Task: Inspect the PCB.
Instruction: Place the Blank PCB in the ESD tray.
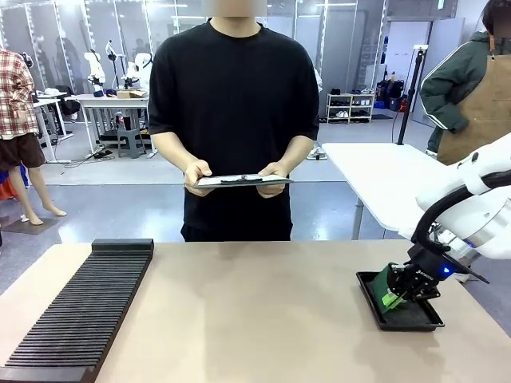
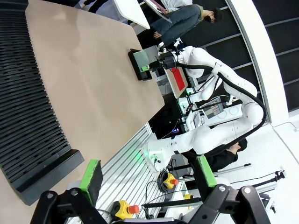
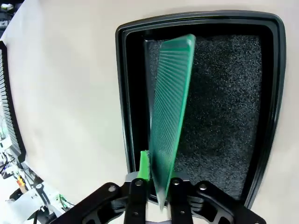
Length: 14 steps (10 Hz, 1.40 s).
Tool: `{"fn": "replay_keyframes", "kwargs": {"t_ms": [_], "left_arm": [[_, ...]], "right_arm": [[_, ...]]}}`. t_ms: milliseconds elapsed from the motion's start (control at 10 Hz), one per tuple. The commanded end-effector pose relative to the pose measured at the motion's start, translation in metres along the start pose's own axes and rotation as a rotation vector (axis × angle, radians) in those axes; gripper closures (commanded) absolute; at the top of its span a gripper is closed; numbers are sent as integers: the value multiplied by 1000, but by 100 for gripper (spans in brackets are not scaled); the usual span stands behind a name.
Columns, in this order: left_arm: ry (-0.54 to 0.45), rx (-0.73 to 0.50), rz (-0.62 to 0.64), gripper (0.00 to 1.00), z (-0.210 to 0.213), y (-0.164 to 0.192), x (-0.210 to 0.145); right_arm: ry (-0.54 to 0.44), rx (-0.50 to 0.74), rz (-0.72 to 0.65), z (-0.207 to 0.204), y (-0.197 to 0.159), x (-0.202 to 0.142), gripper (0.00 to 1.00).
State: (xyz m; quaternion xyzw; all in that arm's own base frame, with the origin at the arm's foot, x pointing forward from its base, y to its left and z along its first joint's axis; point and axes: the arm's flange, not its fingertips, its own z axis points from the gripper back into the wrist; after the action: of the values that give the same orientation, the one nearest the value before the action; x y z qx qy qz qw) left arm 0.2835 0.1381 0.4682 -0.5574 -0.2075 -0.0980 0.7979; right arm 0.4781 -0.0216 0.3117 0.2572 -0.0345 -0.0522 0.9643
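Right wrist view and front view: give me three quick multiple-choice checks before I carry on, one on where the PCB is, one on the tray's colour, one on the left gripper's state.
1. Where is the PCB?
A. on the slotted rack
B. over the tray, between the right gripper's fingers
C. on the person's clipboard

2. What colour is the tray?
A. black
B. white
C. blue

3. How does the left gripper stand?
A. shut on the PCB
B. shut on nothing
C. open

Answers: 1 B, the board stands on edge between the right gripper fingers above the foam; 2 A, rim and lining are black; 3 C, its green pads stand wide apart.
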Motion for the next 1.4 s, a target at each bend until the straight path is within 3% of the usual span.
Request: {"fn": "replay_keyframes", "kwargs": {"t_ms": [0,100,200,300,400,500,600,1000,1300], "left_arm": [[10,6,12,0,2,-3,3],[10,6,12,0,2,-3,3],[10,6,12,0,2,-3,3],[10,6,12,0,2,-3,3],[10,6,12,0,2,-3,3],[10,6,12,0,2,-3,3],[10,6,12,0,2,-3,3],[10,6,12,0,2,-3,3],[10,6,12,0,2,-3,3]], "right_arm": [[-23,-51,0,-1,6,-5,55],[-38,-71,3,-4,8,-7,43],[-85,-119,12,-2,12,-9,23],[-102,-147,20,0,16,-12,41],[-116,-186,24,4,20,-16,0],[-120,-219,20,11,23,-19,9],[-123,-250,19,18,26,-23,0],[-167,-251,29,33,39,-33,0],[-139,-253,58,28,28,-25,0]]}}
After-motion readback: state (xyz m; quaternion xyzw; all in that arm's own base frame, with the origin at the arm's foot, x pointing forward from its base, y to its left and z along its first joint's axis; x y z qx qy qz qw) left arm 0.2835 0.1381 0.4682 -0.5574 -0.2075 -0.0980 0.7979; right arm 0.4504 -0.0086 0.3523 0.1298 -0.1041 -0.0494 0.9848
